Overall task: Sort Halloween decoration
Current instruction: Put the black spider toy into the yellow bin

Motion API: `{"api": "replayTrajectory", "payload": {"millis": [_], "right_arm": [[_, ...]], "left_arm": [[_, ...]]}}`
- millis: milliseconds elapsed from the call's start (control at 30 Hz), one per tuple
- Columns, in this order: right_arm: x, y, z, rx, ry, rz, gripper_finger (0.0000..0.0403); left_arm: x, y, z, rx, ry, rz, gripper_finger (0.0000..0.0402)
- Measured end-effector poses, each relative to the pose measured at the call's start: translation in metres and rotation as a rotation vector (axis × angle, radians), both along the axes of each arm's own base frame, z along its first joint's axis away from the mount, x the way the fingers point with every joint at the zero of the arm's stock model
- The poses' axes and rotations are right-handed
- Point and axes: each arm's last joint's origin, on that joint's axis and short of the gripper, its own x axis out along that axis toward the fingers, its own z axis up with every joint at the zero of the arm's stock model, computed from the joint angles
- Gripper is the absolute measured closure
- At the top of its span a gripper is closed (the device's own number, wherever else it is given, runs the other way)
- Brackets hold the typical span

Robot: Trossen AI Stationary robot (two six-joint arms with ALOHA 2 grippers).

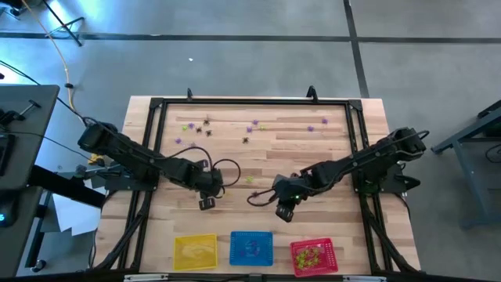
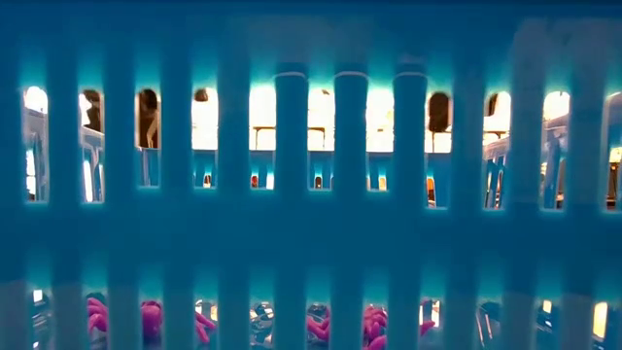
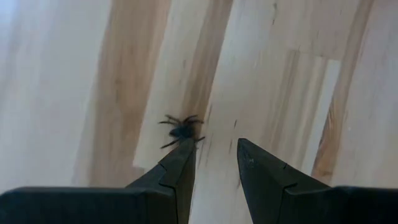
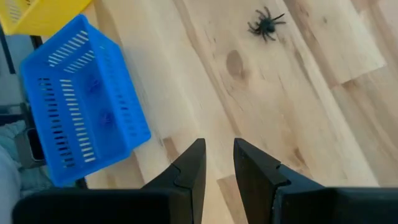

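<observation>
Small spider-like Halloween decorations in purple (image 1: 252, 129), yellow-green (image 1: 185, 128) and black (image 1: 246, 140) lie scattered on the far half of the wooden table. My left gripper (image 1: 207, 202) (image 3: 214, 144) points down at mid-table, open and with nothing between its fingers. A black spider (image 3: 181, 130) lies on the wood just past one fingertip (image 3: 185, 149), outside the gap. My right gripper (image 1: 283, 211) (image 4: 219, 144) hangs right of centre, open by a narrow gap and holding nothing. Another view of a black spider (image 4: 266, 25) shows it on the bare wood well beyond the right gripper's fingers.
Three mesh baskets stand in a row at the near edge: yellow (image 1: 194, 252), blue (image 1: 251, 247) (image 4: 81, 99) and red (image 1: 313, 256), the red one holding yellow-green trinkets. The low view looks through the blue basket's wall (image 2: 292, 194), with purple trinkets (image 2: 97, 316) inside. A black frame (image 1: 250, 102) rims the table.
</observation>
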Motion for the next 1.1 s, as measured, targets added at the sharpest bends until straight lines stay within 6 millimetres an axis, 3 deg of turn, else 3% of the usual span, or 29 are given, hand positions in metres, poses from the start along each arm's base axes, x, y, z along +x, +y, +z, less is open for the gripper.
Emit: {"api": "replayTrajectory", "payload": {"millis": [267, 767, 1100], "right_arm": [[-0.001, -0.002, -0.001, -0.022, 0.017, 0.021, 0.0324], [-0.001, -0.002, -0.001, -0.02, 0.008, 0.021, 0.0324], [0.0, -0.002, -0.001, -0.02, 0.006, 0.022, 0.0324]], "left_arm": [[0.007, -0.003, -0.014, -0.005, 0.032, -0.048, 0.0295], [0.006, 0.0, -0.017, 0.097, 0.042, -0.072, 0.0295], [-0.02, 0.015, -0.057, 0.052, 0.014, 0.011, 0.0295]]}}
